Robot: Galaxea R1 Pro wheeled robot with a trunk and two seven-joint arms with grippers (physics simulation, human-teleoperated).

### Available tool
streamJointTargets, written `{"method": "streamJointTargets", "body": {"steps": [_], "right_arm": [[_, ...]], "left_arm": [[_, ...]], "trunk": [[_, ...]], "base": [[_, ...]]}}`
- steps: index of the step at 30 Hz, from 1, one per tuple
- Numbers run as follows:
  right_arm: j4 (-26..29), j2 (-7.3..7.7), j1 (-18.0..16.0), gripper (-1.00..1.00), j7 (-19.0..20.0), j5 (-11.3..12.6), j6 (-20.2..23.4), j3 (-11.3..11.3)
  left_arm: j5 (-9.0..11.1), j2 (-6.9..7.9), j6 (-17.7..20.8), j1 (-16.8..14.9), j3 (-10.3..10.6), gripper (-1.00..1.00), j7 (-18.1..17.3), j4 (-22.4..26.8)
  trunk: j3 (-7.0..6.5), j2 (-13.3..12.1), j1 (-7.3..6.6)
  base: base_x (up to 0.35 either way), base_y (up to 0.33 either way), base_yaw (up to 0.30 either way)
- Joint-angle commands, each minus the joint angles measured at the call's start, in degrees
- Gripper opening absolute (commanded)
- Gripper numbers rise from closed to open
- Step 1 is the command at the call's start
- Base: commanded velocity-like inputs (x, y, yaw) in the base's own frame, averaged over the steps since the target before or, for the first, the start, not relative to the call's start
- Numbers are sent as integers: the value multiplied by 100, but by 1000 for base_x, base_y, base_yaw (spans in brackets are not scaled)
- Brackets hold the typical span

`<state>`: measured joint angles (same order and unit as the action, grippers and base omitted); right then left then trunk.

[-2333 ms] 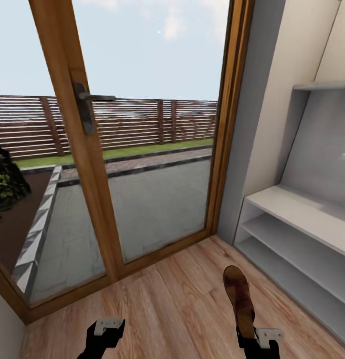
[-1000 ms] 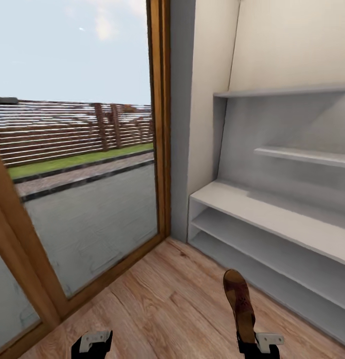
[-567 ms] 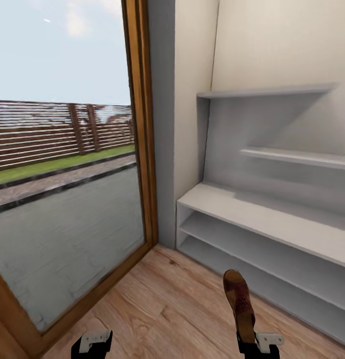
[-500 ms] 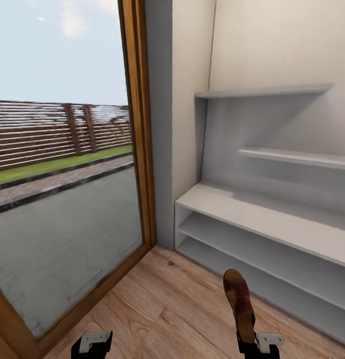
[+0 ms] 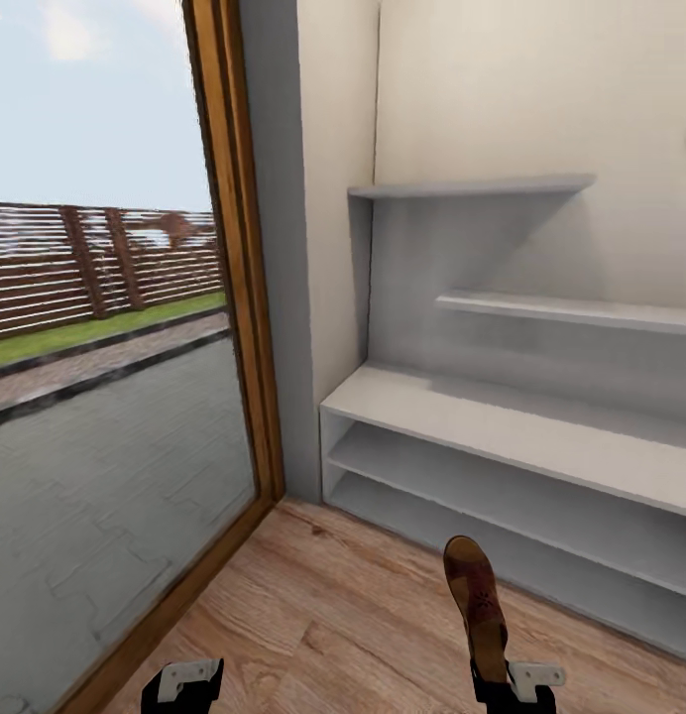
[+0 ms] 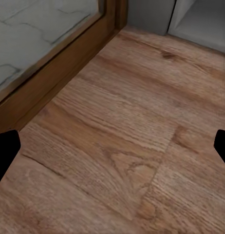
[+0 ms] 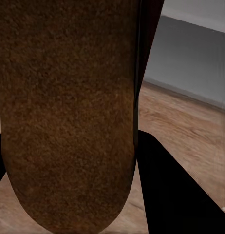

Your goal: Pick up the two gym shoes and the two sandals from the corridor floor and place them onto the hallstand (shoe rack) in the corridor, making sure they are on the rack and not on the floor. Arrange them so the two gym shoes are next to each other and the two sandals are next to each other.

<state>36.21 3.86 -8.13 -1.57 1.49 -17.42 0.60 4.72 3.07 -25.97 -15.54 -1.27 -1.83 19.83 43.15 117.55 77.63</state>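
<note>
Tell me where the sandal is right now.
In the head view the sandal sticks forward from the right gripper, above the corridor floor, short of the hallstand's low shelves.

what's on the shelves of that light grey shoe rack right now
No shoes on the visible parts of the light-grey hallstand: bench top, two low shelves and wall shelves look bare. Its right end is cut off. The brown mottled sandal is in the right gripper.

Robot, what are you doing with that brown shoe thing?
The right gripper is holding one brown sandal, sticking out ahead above the wood floor. The grey shoe rack stands in front and to the right, and the shelves seen here are bare. The left gripper is open and holds nothing.
</note>
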Motion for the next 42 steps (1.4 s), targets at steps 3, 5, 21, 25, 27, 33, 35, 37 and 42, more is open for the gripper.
{"method": "streamJointTargets", "body": {"steps": [3, 5, 21, 25, 27, 33, 35, 37, 42], "right_arm": [[-1, 1, -4, -100, -10, 35, -16, -7], [-1, 1, -4, -100, -10, 35, -16, -7], [0, 1, -4, -100, -10, 35, -16, -7], [0, 1, -4, -100, -10, 35, -16, -7], [0, 1, -4, -100, -10, 35, -16, -7], [0, 1, -4, -100, -10, 35, -16, -7], [0, 1, -4, -100, -10, 35, -16, -7], [0, 1, -4, -100, -10, 35, -16, -7], [0, 1, -4, -100, -10, 35, -16, -7]], "left_arm": [[49, 1, -16, -2, -1, 100, -19, -4], [51, 1, -15, -2, -1, 100, -19, -3], [50, 5, -14, -2, -5, 100, -19, -1], [48, 7, -14, -2, -5, 100, -19, -3], [47, 8, -15, -2, -5, 100, -19, -3], [46, 7, -17, -2, -4, 100, -19, -2], [46, 9, -15, -2, -5, 100, -19, -5], [46, 9, -14, -2, -5, 100, -19, -5], [46, 8, -15, -2, -5, 100, -19, -6]], "trunk": [[-4, 2, -1], [-10, 2, -1], [-62, 2, -1], [-77, 2, -1], [-84, 2, -1], [-110, 2, -1], [-119, 2, -1], [-128, 2, -1], [-153, 2, -1]], "base": [[0, 293, -275], [0, 298, -275], [0, 220, -275], [0, 15, -271], [0, 4, -267], [0, 2, -263], [0, 0, -258], [0, 0, -253], [0, 0, -246]]}}
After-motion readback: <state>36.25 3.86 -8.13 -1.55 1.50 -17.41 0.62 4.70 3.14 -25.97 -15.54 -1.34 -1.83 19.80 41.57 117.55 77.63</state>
